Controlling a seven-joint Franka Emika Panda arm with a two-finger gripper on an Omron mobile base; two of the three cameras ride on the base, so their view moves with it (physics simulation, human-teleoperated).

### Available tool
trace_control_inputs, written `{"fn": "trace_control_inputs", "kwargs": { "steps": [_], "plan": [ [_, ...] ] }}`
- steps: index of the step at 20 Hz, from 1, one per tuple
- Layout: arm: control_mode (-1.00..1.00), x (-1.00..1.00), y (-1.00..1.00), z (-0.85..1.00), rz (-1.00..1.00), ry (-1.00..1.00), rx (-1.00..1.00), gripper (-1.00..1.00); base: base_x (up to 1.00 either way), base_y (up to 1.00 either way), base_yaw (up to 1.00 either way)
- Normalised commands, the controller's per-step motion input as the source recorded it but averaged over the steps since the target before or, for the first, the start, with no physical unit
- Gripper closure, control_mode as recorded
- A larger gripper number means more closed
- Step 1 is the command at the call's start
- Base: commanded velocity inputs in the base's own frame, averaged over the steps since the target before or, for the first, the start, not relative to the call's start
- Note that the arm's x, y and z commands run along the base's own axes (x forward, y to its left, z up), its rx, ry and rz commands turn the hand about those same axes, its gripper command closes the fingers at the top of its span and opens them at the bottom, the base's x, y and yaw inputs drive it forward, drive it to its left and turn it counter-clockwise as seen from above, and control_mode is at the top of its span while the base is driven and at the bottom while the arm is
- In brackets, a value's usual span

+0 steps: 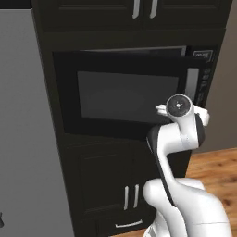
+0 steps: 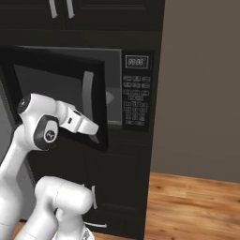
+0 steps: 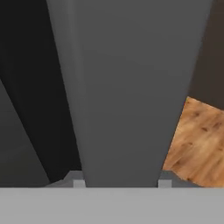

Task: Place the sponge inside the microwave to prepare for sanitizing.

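- Far left: a tall grey panel (image 1: pixel 23 139) stands next to the dark cabinets (image 1: pixel 106 185). Not part of the job.
- The microwave (image 2: pixel 136 61) sits built into the dark cabinets, up high, w/ doors above and below it.
- Its door (image 1: pixel 125 97) is hinged on the left and swung part way out toward the robot, so it isn't wide open yet.
- The gripper (image 2: pixel 95 134) is at the door's free right edge, low down. That's the best spot to pull, bc it's farthest from the hinge.
- In the hand view the grey door handle (image 3: pixel 127 87) runs up between the two fingertips (image 3: pixel 78 183), one tip on each side. So the fingers look pinched on the door handle.
- Right of the door there's a gap. You can see the grey inside and a bit of the pale round turntable (image 2: pixel 108 97). I think that's where the sponge must go.
- Sponge: can't tell where it is. The fingers are busy w/ the door, so I think this step is just opening up.
- Next right: the keypad (image 2: pixel 135 101) w/ its small display (image 2: pixel 137 61).
- Far right: plain wall and wood floor (image 2: pixel 187 206).
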Motion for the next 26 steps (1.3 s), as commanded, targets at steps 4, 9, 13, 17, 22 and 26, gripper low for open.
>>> {"fn": "trace_control_inputs", "kwargs": {
  "steps": [4, 9, 13, 17, 22, 26],
  "plan": [
    [-1.00, -0.34, 0.59, -0.53, -0.09, 0.03, -0.06, 1.00, 0.00, 0.00, 0.00],
    [-1.00, -0.13, 0.92, -0.48, 0.00, 0.08, -0.07, 1.00, 0.00, 0.00, 0.00],
    [-1.00, -0.13, 0.86, -0.32, 0.02, 0.00, 0.00, 1.00, 0.00, 0.00, 0.00],
    [-1.00, -0.35, 0.76, -0.39, 0.06, 0.00, 0.00, 1.00, 0.00, 0.00, 0.00],
    [-1.00, -0.45, 0.88, -0.47, 0.07, 0.00, 0.00, 1.00, 0.00, 0.00, 0.00],
    [-1.00, -0.41, 1.00, -0.53, 0.09, 0.00, 0.00, 1.00, 0.00, 0.00, 0.00]
  ]
}}
